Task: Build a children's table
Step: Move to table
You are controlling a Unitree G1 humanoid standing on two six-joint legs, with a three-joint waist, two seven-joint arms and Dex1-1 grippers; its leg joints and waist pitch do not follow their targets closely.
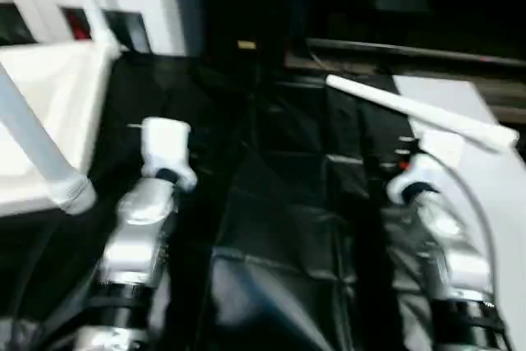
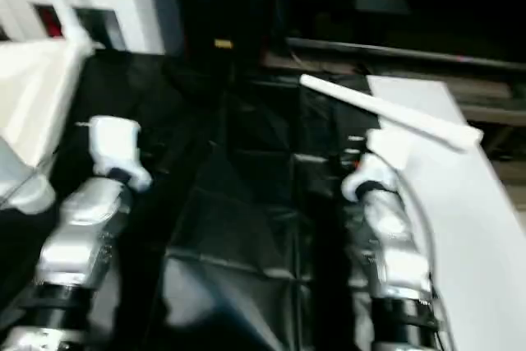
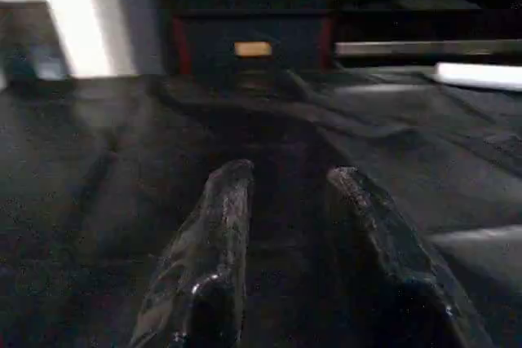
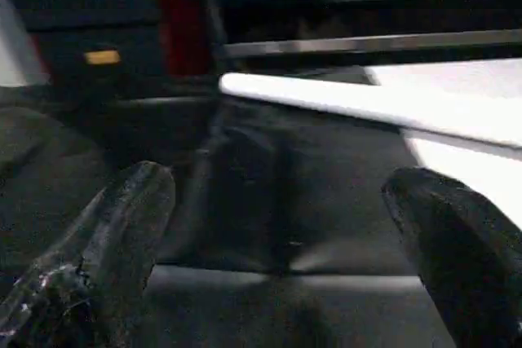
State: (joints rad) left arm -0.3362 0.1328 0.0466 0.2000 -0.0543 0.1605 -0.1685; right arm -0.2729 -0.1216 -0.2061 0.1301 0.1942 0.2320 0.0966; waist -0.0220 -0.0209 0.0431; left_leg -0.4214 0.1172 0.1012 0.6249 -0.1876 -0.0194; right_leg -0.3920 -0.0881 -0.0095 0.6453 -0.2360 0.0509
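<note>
Left gripper [image 3: 285, 193] is hovering over the black cloth [image 1: 279, 228], fingers partly apart, pinching nothing. Right gripper [image 4: 285, 193] is gaping wide, empty, near a white leg [image 1: 419, 113] lying across the white board [image 2: 468, 203]. Table top [image 1: 49, 113] is sitting far left with legs inserted.

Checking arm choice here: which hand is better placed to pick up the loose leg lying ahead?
Probably the right hand: it is wide open, and the loose leg lies just ahead of it on the flat white board. The left hand is narrower and faces black cloth.
</note>
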